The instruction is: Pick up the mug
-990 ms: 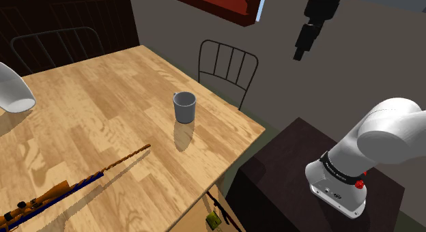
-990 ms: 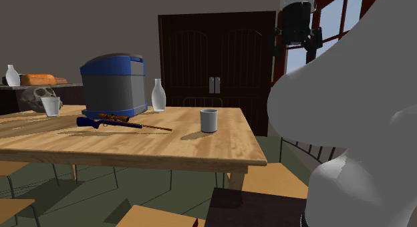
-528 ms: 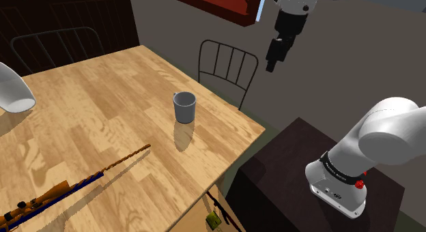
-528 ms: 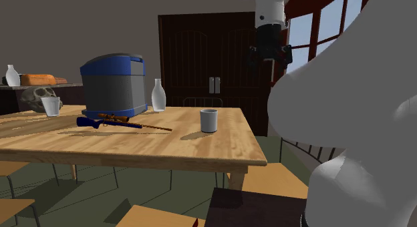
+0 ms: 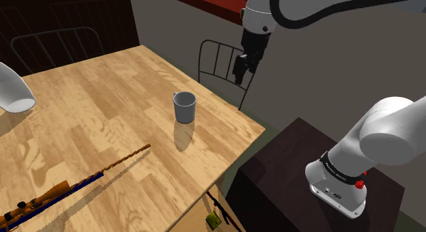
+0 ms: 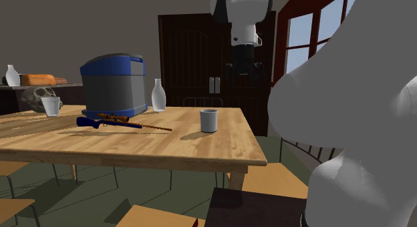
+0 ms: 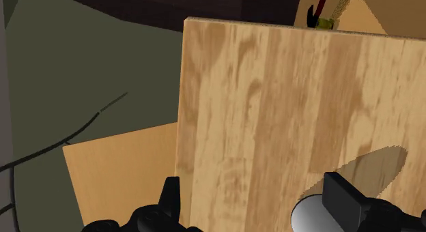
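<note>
Shoulder view: a grey mug [image 5: 184,107] stands upright on a wooden table [image 5: 95,121], near the corner closest to the robot's dark stand [image 5: 293,172]. The black gripper [image 5: 240,68] hangs above the table's edge, in front of a black wire-backed chair [image 5: 227,63], up and to the right of the mug and well apart from it. A second ago it was high at the upper right; it has since swung left and lower, while the mug has not moved. A scoped rifle [image 5: 61,191] lies at the lower left of the table. Second exterior view: the mug [image 6: 209,120] sits near the table's [image 6: 133,151] right end, and the gripper [image 6: 244,71] hangs above and to its right, against a dark double door [image 6: 200,52]; it has shifted left and down from before. A blue and grey box [image 6: 113,85], a pale bottle [image 6: 158,95] and the rifle [image 6: 120,121] stay farther left. Wrist view: the two fingers [image 7: 169,196] stand wide apart with nothing between them, looking down on the table's [image 7: 259,108] edge. The mug's [image 7: 308,214] rim shows just beside one finger, partly hidden by it.
</note>
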